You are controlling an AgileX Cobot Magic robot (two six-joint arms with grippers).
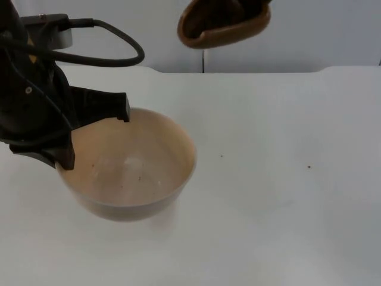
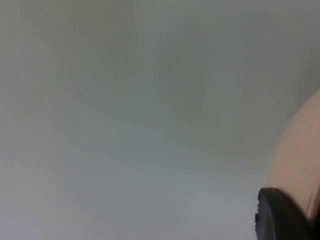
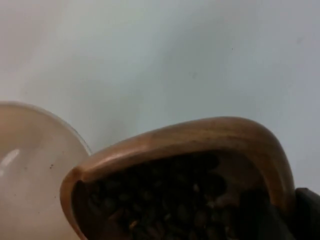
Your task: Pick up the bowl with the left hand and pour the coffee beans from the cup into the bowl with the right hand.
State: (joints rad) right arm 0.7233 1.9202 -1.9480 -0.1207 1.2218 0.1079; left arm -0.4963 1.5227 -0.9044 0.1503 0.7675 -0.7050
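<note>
Your left hand [image 1: 89,134] is clamped on the rim of the tan bowl [image 1: 134,173], holding it just above the white tabletop [image 1: 286,190]. Your right hand grips the wooden cup [image 1: 223,24], raised well behind the bowl; its coffee beans [image 3: 165,200] sit unpoured. Tip now and the beans likely miss: the spout isn't over the bowl. 2 stray specks [image 1: 221,157] dot the tabletop.

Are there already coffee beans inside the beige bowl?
No, in the top view the round beige bowl holds no beans, while the dark coffee beans lie inside the brown wooden cup.
</note>
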